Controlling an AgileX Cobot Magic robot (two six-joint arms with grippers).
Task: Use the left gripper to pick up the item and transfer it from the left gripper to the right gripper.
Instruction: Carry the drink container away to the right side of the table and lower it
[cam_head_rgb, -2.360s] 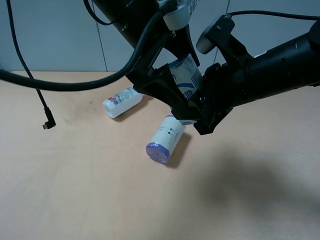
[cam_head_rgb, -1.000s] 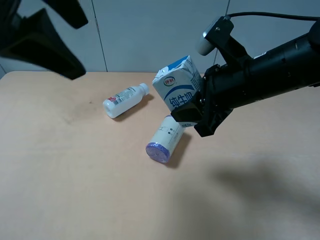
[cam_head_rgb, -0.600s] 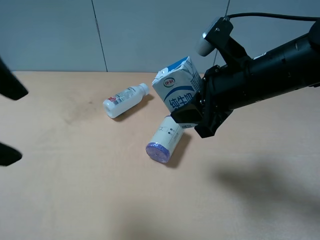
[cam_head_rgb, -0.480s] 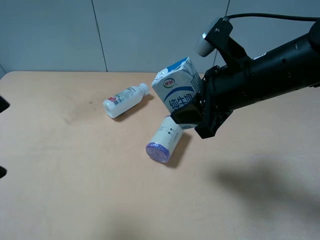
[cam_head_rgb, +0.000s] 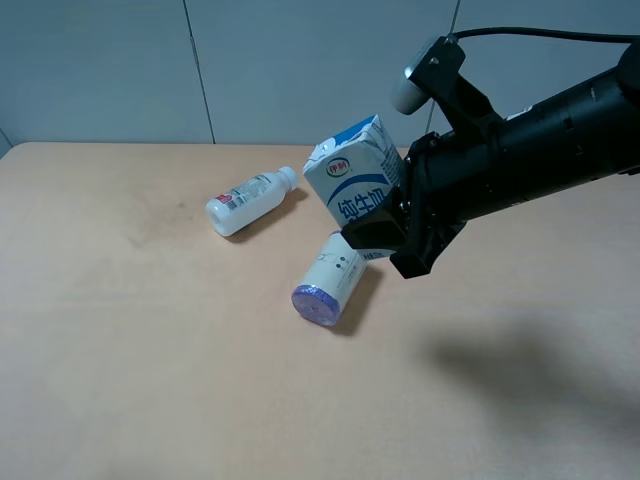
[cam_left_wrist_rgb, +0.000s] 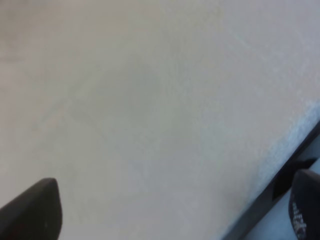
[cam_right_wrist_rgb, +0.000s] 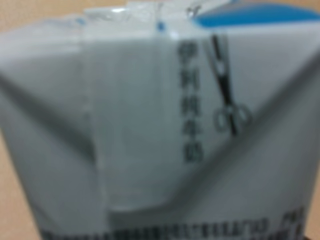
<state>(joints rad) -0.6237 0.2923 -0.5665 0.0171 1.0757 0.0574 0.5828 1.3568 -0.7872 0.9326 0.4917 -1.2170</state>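
Note:
The item, a white drink carton with blue top and blue printing (cam_head_rgb: 355, 185), hangs tilted above the table in my right gripper (cam_head_rgb: 385, 232), which is shut on its lower end. The right wrist view is filled by the carton's white side (cam_right_wrist_rgb: 160, 125); the right gripper's fingers do not show there. My left gripper (cam_left_wrist_rgb: 167, 215) is out of the exterior high view. In the left wrist view its two black fingertips (cam_left_wrist_rgb: 30, 212) stand far apart, open and empty, over a pale blurred surface.
A white plastic bottle (cam_head_rgb: 245, 203) lies on the tan table (cam_head_rgb: 150, 350) at the back left of the carton. A white cylinder with purple ends (cam_head_rgb: 328, 278) lies just below the held carton. A grey wall stands behind.
The left arm has let go of the carton, pulled away to the left and left the exterior high view. The right gripper and the carton have stayed in place.

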